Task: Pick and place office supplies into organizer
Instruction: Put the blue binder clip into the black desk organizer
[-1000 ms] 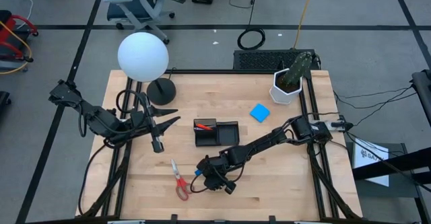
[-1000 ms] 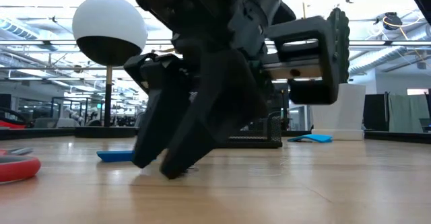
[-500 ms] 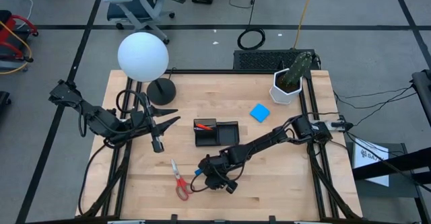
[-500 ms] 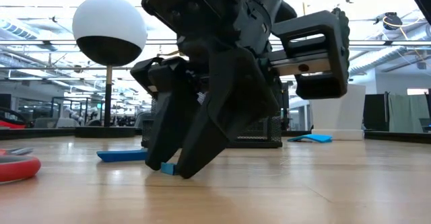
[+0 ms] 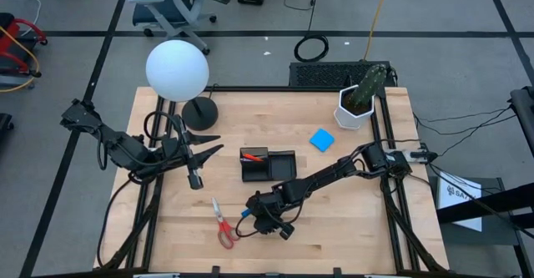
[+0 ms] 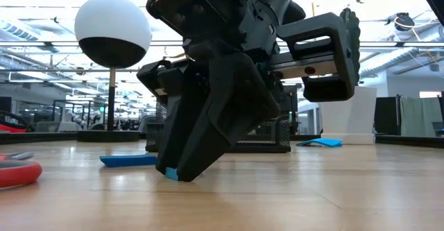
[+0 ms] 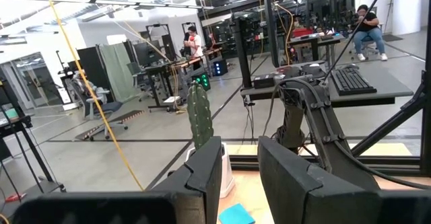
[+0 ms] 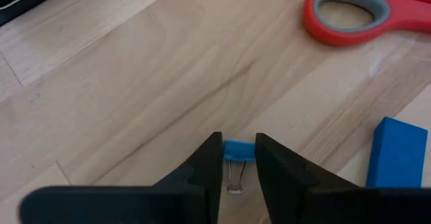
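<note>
Jaws of the right gripper [image 8: 237,158] stand narrowly apart and pinch a small blue binder clip [image 8: 237,150] down on the table [image 5: 350,228], its wire loops poking out toward the camera in the right wrist view. In the low view the same clip [image 6: 171,173] shows as a blue corner at the fingertips, touching the wood, so the grasp looks made but the lift has not begun. Taking the organizer [image 5: 269,164] as landmark: the right gripper [image 5: 257,218] works near it, on its front side, toward the table's front edge. A small blue eraser block [image 8: 397,158] lies just beside the clip, and the red-handled scissors [image 5: 221,223] lie a little farther to the front-left. The blue square note pad [image 5: 322,139] sits behind and to the right of the organizer, near the potted cactus [image 5: 360,96]. Inside the organizer, something red and thin already lies in the left compartment. The left gripper [image 5: 209,144] waits to the organizer's left, beside the globe lamp [image 5: 177,69], its jaws parted and empty. As a judgement, the task is early: clip, eraser, scissors and pad all remain outside.
</note>
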{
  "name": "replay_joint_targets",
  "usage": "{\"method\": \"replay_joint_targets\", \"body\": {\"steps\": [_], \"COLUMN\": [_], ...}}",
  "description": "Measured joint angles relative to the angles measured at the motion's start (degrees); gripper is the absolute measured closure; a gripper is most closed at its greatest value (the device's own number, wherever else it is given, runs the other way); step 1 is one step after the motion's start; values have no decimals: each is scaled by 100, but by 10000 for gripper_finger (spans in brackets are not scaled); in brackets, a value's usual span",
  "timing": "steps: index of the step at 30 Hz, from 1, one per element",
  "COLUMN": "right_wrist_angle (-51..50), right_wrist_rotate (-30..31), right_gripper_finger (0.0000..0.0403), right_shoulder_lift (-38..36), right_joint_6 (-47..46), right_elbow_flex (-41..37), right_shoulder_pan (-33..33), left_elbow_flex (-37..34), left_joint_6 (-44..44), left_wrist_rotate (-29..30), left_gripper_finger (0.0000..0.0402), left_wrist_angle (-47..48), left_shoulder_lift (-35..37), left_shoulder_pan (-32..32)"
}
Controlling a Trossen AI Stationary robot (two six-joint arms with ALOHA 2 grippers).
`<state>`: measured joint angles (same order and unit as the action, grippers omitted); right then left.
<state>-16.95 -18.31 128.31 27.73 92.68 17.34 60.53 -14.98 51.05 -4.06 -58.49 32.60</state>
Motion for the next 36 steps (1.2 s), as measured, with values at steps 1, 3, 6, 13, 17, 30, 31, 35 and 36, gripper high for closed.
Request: {"method": "replay_joint_targets", "body": {"steps": [1, 3, 6, 13, 17, 30, 31, 35, 36], "right_wrist_angle": [2, 4, 20, 21, 14, -426, -465, -482, -475], "right_wrist_rotate": [2, 6, 20, 32, 41, 1374, 1454, 1818, 1966], "right_gripper_finger": [332, 347, 361, 353, 355, 356, 356, 356, 356], "right_shoulder_lift": [0, 0, -2, -2, -12, -351, -383, -432, -433], "right_joint_6": [2, 0, 2, 1, 1, 128, 135, 117, 113], "right_elbow_flex": [0, 0, 0, 0, 0, -7, -7, -7, -7], "right_shoulder_pan": [0, 0, -4, -4, -4, -29, -31, -63, -73], "left_elbow_flex": [0, 0, 0, 0, 0, 0, 0, 0, 0], "left_joint_6": [0, 0, 0, 0, 0, 0, 1, 0, 0], "left_wrist_rotate": [0, 0, 0, 0, 0, 0, 0, 0, 0], "left_gripper_finger": [298, 298, 298, 298, 298, 298, 298, 298, 298], "left_wrist_angle": [0, 0, 0, 0, 0, 0, -4, -6, -6], "left_shoulder_lift": [-1, -1, 0, 0, -1, -1, -1, -1, -1], "left_shoulder_pan": [0, 0, 0, 0, 0, 0, 0, 0, 0]}}
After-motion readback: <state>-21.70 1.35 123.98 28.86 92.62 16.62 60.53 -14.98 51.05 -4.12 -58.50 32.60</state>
